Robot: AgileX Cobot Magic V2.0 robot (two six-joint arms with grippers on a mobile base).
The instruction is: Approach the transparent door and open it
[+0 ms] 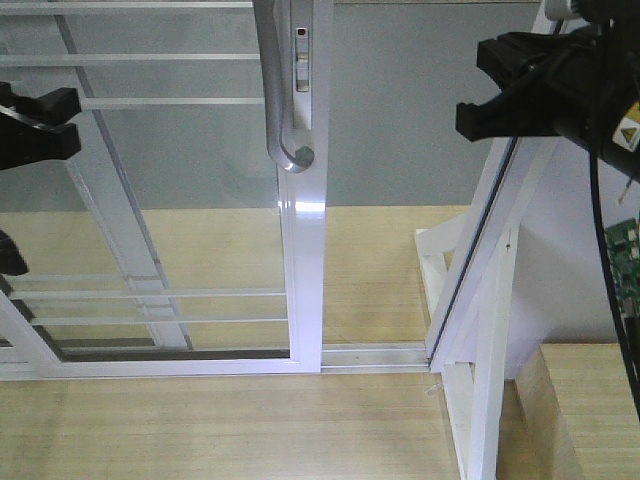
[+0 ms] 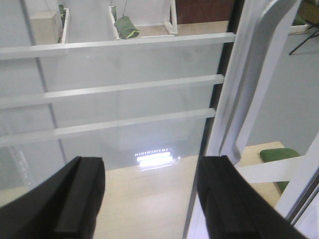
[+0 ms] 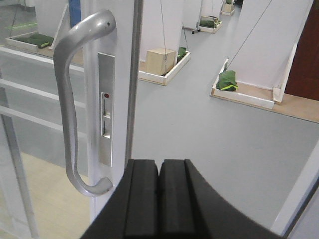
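Wooden floor [image 1: 200, 420], one transparent door [image 1: 302, 260], one handle [image 1: 272, 100]; left pincer [image 2: 149, 172] released, right pincer [image 3: 159, 172] clenched.

The left gripper [image 2: 149, 199] was held with its two black jaws spread wide apart, and in the front-facing view it reached in from the left edge. The right gripper [image 3: 159, 199] was raised at the upper right on the black right arm [image 1: 600, 90]. Its jaws were pressed flat together along their whole visible length.
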